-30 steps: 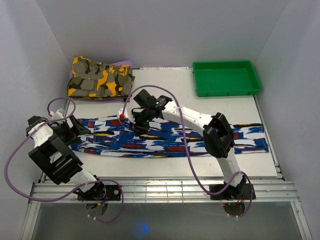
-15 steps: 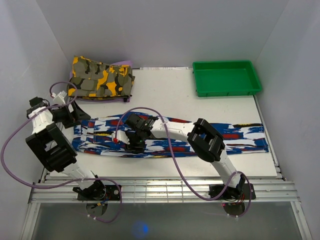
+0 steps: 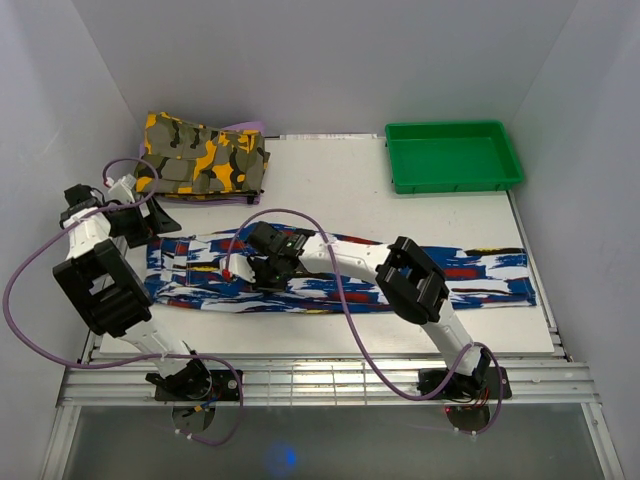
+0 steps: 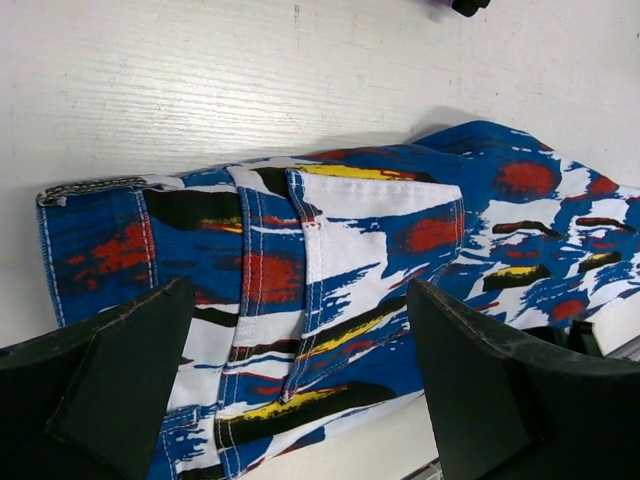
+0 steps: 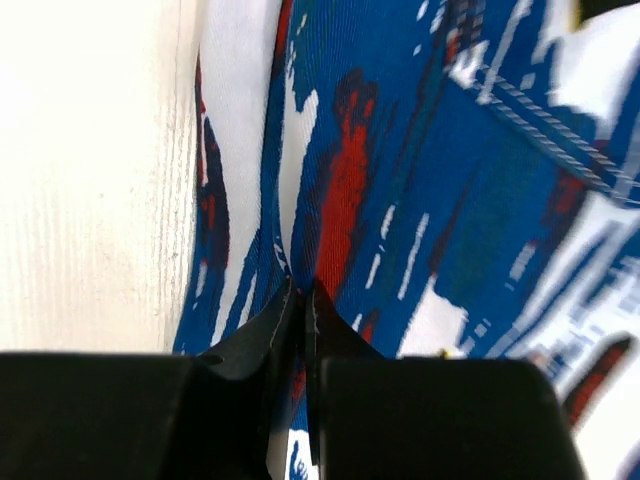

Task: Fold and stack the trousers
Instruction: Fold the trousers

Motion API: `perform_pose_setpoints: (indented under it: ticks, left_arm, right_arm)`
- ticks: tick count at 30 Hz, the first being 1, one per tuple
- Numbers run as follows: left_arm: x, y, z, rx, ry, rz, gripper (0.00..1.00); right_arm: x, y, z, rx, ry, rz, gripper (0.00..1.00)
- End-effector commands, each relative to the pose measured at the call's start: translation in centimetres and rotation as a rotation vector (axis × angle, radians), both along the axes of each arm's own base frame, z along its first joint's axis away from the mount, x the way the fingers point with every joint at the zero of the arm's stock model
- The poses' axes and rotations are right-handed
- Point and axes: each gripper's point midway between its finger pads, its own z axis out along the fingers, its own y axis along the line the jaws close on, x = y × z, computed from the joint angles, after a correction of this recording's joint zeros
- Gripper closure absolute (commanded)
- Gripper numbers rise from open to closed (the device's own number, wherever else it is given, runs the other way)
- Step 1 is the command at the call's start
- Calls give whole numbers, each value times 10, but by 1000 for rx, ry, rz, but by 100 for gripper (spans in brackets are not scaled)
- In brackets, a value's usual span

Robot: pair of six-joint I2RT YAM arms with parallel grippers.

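Right gripper point(image 5: 300, 292): fingers drawn together with no gap, the tips pressed into the trousers point(image 5: 450, 200). A narrow ridge of cloth rises from between them, so it reads as a pinch on the fabric. The pinch sits close to one long edge of the garment, with bare white surface point(image 5: 90, 180) just beside it. From above, the right gripper point(image 3: 262, 268) is on the left half of the trousers point(image 3: 480, 275), the arm reaching across from its base on the right and lying over the middle of the cloth. Left gripper point(image 4: 300, 290): jaws spread wide, nothing between the fingers point(image 4: 120, 370) but the view down onto the waist end of the trousers point(image 4: 350, 210). Waistband, a belt loop and a stitched pocket are visible there. The fingers do not touch the cloth. From above, the left gripper point(image 3: 150, 222) is at the far-left corner of the garment. The trousers lie flat and lengthwise, left to right, across the near-middle of the surface point(image 3: 330, 190), waist to the left and leg hems to the right, royal blue with white, red, black and yellow streaks. A folded camouflage garment point(image 3: 200, 155) lies at the far-left corner, well apart from the trousers. A green tray point(image 3: 455, 127) stands at the far right.
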Motion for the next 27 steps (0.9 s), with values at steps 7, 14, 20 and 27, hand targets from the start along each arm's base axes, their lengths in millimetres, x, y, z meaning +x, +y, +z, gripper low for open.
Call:
perform_pose_setpoints:
  ticks: [7,14,20,27]
  left_arm:
    - [0,5,14,89,-42,0,2]
    - [-7,6,13,116,-17,-9,2]
    - [-7,8,9,116,-1,-11,2]
    - [-11,9,4,133,16,-18,2]
  right_arm:
    - [-11,17,94,94,0,29,92]
    - [-33,-16,33,-75,59,42,85]
    - [-9,-21,-7,-155,37,-9,83]
    - [3,-14,12,-111,4,-28,64]
